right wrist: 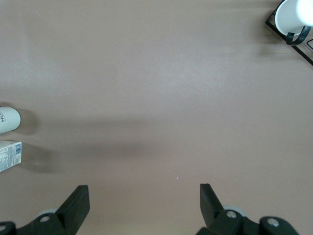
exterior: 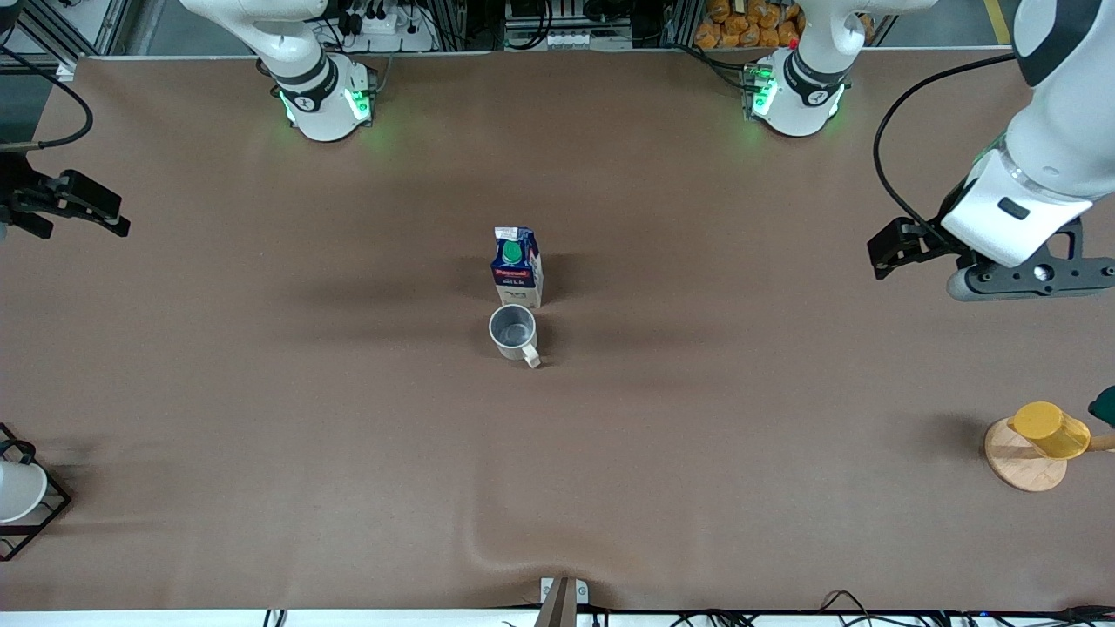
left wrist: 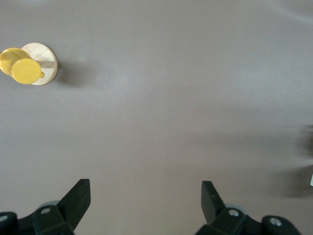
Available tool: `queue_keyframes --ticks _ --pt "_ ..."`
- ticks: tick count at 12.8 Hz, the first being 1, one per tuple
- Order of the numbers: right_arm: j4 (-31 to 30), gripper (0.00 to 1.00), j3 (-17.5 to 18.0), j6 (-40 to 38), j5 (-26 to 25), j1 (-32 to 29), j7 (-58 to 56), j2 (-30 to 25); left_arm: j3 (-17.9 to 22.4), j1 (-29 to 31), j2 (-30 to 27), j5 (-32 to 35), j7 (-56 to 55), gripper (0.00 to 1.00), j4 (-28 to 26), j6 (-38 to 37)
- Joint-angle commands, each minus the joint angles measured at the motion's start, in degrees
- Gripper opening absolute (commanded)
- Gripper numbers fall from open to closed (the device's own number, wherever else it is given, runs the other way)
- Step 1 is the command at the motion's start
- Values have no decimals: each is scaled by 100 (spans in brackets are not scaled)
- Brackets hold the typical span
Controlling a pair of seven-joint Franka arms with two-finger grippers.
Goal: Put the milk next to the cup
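Note:
The milk [exterior: 516,266], a dark blue carton with white sides, a red band and a green cap, stands upright mid-table. The cup [exterior: 512,331], cream-white with a grey inside and one handle, stands right beside it, nearer to the front camera, a small gap between them. Both show at the edge of the right wrist view, the milk [right wrist: 10,155] and the cup [right wrist: 9,120]. My left gripper [exterior: 884,252] is open and empty over bare cloth at the left arm's end [left wrist: 145,188]. My right gripper [exterior: 83,218] is open and empty over the right arm's end [right wrist: 144,191].
A yellow cup [exterior: 1050,429] hangs on a wooden stand with a round base at the left arm's end, seen also in the left wrist view [left wrist: 20,68]. A white cup in a black wire frame [exterior: 17,492] stands at the right arm's end [right wrist: 293,14]. Brown cloth covers the table.

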Motion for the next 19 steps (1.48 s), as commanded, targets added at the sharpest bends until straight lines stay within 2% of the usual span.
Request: queue_keyframes --ticks 1,7,12,13,15,19 --pt "98 100 34 -63 -28 -32 -2 36 -72 156 -288 -127 135 100 -198 0" --pt "98 100 34 -63 -28 -14 -2 44 -20 121 -402 -241 284 100 -233 -106" --pt "90 100 34 -54 -19 -14 -2 44 331 51 -604 -365 320 100 -443 -62" --pt "98 100 34 -54 -27 -6 -2 53 340 77 -656 -373 320 100 -696 25" --pt "116 100 34 -36 -28 -5 -2 88 349 77 -1217 -356 337 100 -1635 779" --pt "142 100 34 -63 -28 -23 -10 97 349 60 -992 -294 311 100 -1175 475"
